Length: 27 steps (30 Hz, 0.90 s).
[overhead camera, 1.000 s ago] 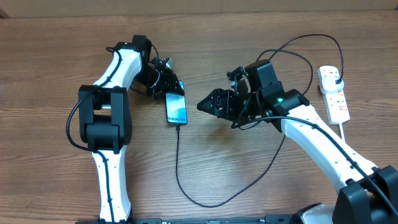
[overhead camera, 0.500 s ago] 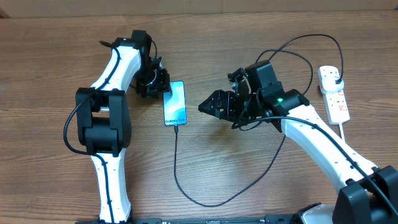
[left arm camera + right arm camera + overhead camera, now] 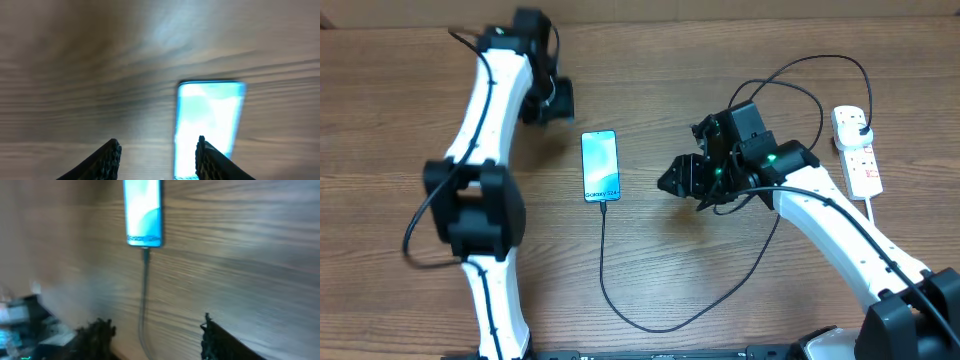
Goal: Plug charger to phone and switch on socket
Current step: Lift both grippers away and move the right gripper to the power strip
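The phone [image 3: 600, 165] lies flat on the table with its light blue screen up; it also shows in the left wrist view [image 3: 210, 120] and the right wrist view [image 3: 144, 212]. The charger cable [image 3: 605, 270] is plugged into its near short edge, loops across the table and runs to the black plug in the socket [image 3: 857, 150] at the far right. My left gripper [image 3: 552, 103] is open and empty, up and left of the phone. My right gripper [image 3: 672, 180] is open and empty, to the right of the phone. The cable [image 3: 145, 295] runs between its fingers' view.
The socket's thick white cord [image 3: 872, 212] runs down from the strip at the right edge. The charger cable arcs above the right arm [image 3: 800, 75]. The wooden table [image 3: 650, 60] fills the views.
My left gripper has let go of the phone and moved up and away to the left. The phone now lies straight. My right gripper has pulled back to the right.
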Motion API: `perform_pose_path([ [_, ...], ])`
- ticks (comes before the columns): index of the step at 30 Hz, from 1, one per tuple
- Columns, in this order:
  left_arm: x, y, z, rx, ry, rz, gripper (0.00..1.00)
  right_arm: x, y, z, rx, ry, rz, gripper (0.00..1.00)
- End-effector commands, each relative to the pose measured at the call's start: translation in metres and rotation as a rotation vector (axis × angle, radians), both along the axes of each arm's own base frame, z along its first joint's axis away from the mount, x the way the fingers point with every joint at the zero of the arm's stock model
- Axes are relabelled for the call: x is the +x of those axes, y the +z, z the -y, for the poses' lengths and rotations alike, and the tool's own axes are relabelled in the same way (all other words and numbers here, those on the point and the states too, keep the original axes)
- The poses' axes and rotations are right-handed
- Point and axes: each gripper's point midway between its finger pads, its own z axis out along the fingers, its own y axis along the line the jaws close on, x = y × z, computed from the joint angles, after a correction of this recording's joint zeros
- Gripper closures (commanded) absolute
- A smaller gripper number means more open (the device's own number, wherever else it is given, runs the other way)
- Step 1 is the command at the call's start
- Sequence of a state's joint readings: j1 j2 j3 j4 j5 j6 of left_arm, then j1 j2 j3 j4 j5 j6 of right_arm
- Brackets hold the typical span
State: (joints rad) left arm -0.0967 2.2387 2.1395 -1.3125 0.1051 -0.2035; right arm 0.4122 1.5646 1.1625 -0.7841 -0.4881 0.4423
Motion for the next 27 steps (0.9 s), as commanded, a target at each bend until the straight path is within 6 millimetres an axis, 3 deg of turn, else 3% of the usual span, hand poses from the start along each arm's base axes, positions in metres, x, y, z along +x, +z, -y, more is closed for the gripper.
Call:
perform_pose_path([
  [1,0.003,0.095,0.01,-0.068,-0.015,0.216,0.46,0.03,0.029,0.018,-0.104,-0.036,0.146,0.43],
  [6,-0.012,0.137,0.014,-0.106,-0.026,0.295,0.42,0.051,0.065,0.057,-0.161,-0.149,0.201,0.43],
  [7,-0.014,0.142,0.014,-0.107,-0.026,0.303,0.33,0.054,0.069,0.064,-0.162,-0.164,0.21,0.43],
  [8,-0.017,0.145,0.014,-0.106,-0.026,0.307,0.04,0.059,0.077,0.076,-0.163,-0.192,0.22,0.43],
  [9,-0.019,0.147,0.013,-0.106,-0.026,0.307,0.0,0.062,0.082,0.088,-0.164,-0.225,0.223,0.43],
  [13,-0.02,0.143,0.013,-0.102,-0.024,0.292,0.01,0.074,0.098,0.145,-0.182,-0.37,0.231,0.47],
  [16,-0.021,0.141,0.012,-0.101,-0.024,0.286,0.0,0.08,0.1,0.203,-0.214,-0.489,0.234,0.46],
  [17,-0.021,0.141,0.012,-0.101,-0.023,0.285,0.0,0.08,0.1,0.231,-0.227,-0.552,0.23,0.46],
  [24,-0.021,0.141,0.012,-0.101,-0.024,0.285,0.0,0.064,0.102,0.354,-0.288,-0.837,0.236,0.46],
  [27,-0.021,0.141,0.012,-0.101,-0.023,0.285,0.01,0.057,0.099,0.39,-0.301,-0.928,0.232,0.46],
])
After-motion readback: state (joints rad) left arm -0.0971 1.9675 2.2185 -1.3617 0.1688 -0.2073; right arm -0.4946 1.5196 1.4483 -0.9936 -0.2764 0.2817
